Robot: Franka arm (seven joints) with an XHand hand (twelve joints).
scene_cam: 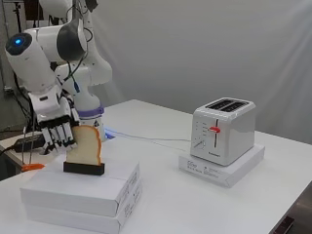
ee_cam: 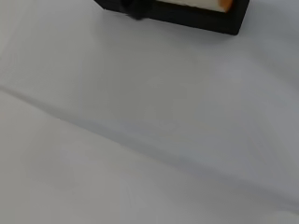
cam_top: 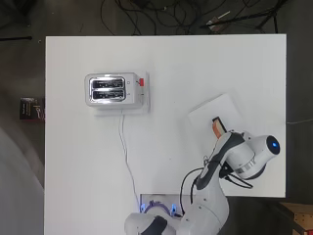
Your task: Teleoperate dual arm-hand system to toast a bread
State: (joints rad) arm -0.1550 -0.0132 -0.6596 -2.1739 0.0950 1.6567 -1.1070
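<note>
Bread slice (scene_cam: 87,144) stands upright on edge in a black holder (scene_cam: 84,168), on top of two stacked white boxes (scene_cam: 83,195) near the arm's end of the tabletop (scene_cam: 195,204). Pale face, orange-brown crust along the top and one side.

Handling, as a judgement: light, thin, probably stiff enough to keep its shape (may well be a model slice rather than real bread). The flat faces give the widest contact; take it across the two faces, high up near the top crust, clear of the holder, so it lifts straight out of the slot.

Orientation: long axis vertical, thin edge pointing roughly towards the toaster (scene_cam: 223,130). In the overhead view the slice (cam_top: 218,127) shows only as a narrow strip, lying on a diagonal.

Hand (scene_cam: 56,130) sits just beside the slice on the arm's side, fingers (scene_cam: 62,136) hanging down, fairly straight and spread, closed on nothing. Whether they touch the bread cannot be told.

Toaster stands well apart on its own flat white base (scene_cam: 222,165), slots up, red lever (scene_cam: 214,129) high.
</note>
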